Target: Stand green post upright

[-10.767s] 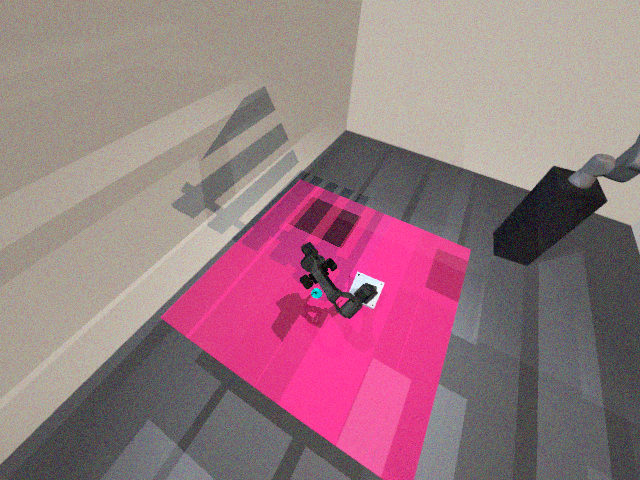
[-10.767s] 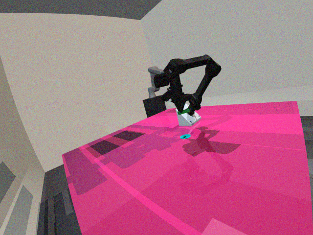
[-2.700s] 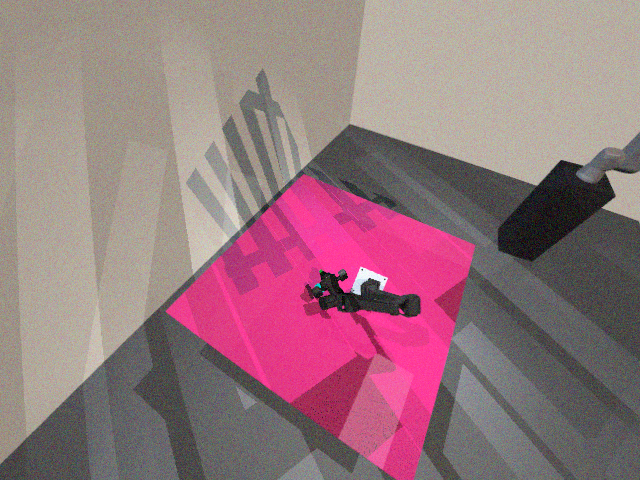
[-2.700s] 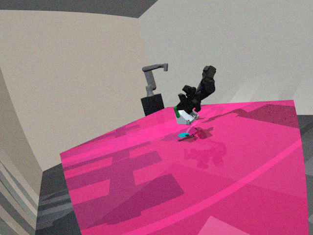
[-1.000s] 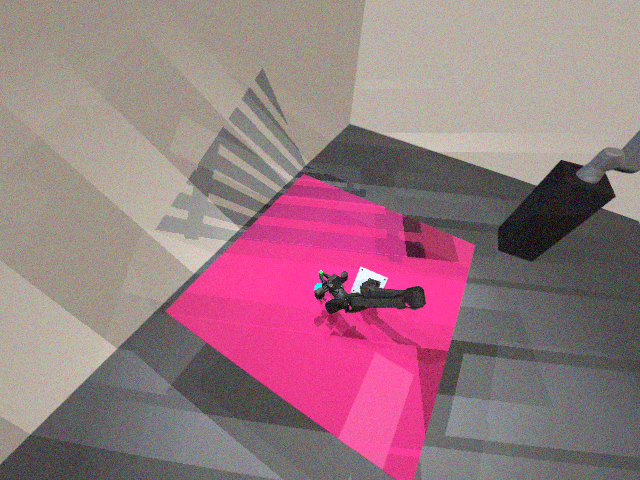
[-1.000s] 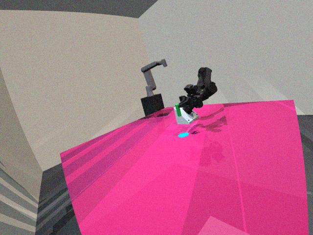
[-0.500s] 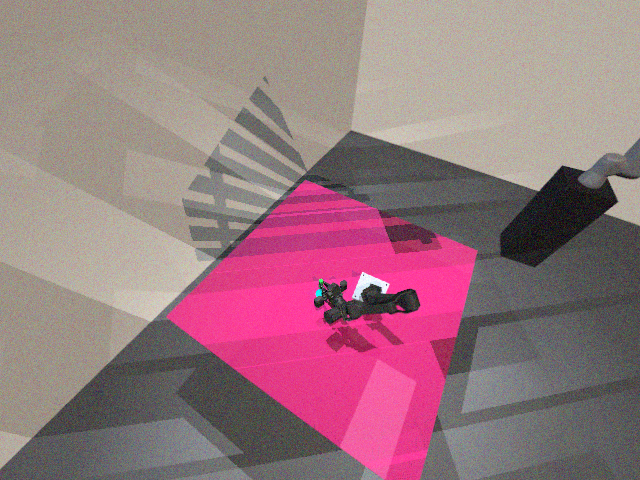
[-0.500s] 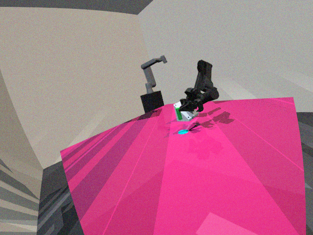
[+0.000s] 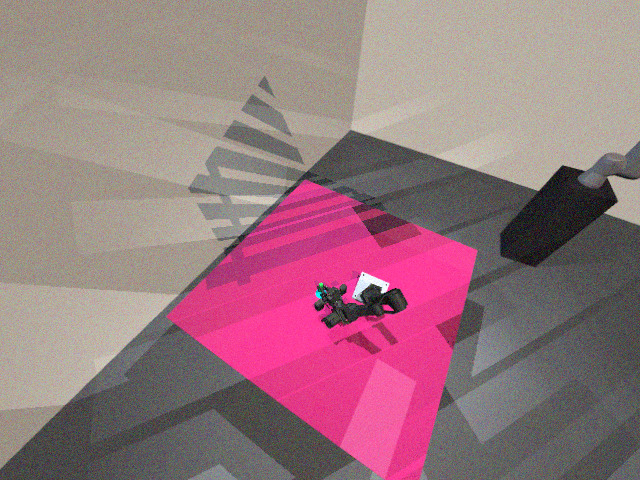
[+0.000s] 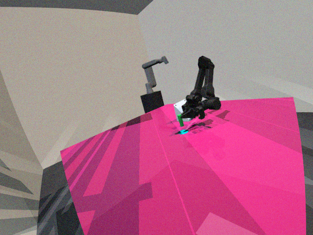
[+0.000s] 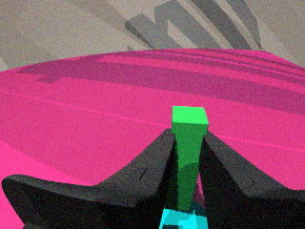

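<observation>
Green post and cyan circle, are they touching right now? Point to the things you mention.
Apart: the exterior view shows pink surface between the green post's (image 9: 321,285) (image 10: 180,120) (image 11: 189,153) lower end and the cyan circle (image 9: 318,295) (image 10: 183,131) (image 11: 183,220).

The top view looks steeply down from afar; the exterior faces the arm from a distance, slightly above; the wrist looks close along the dark fingers; all share the flat pink bench (image 9: 289,341) (image 10: 227,161) (image 11: 71,119).
</observation>
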Available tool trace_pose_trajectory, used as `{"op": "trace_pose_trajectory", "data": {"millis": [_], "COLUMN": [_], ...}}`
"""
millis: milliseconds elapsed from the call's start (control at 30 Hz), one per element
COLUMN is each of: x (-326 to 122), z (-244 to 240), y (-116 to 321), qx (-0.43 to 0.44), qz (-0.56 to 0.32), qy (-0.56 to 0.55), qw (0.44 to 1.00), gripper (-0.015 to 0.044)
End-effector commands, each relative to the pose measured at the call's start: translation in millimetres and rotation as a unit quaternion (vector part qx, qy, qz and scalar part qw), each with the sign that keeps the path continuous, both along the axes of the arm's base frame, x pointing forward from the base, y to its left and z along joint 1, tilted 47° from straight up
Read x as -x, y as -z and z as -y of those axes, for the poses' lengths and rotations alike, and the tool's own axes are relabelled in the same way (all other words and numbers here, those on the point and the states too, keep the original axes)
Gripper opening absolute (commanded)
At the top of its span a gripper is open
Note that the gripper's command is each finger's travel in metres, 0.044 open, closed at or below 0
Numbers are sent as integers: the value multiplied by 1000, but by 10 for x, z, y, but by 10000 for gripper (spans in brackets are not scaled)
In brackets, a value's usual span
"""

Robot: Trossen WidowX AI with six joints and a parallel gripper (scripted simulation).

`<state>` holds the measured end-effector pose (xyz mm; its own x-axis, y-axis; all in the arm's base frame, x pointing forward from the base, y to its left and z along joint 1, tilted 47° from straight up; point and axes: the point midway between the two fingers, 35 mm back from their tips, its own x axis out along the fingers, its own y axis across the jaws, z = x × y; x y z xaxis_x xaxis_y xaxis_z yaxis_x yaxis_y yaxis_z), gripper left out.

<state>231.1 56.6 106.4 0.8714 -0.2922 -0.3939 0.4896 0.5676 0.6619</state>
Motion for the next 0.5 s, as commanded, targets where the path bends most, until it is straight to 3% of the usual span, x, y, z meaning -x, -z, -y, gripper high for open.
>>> {"op": "trace_pose_trajectory", "data": {"millis": [0,467], "x": [18,-1], "z": [-50,-229], "y": [64,245], "qx": [2,3], "qz": [4,3], "qy": [1,-2], "qw": [1000,1000], "gripper": [23,23]}}
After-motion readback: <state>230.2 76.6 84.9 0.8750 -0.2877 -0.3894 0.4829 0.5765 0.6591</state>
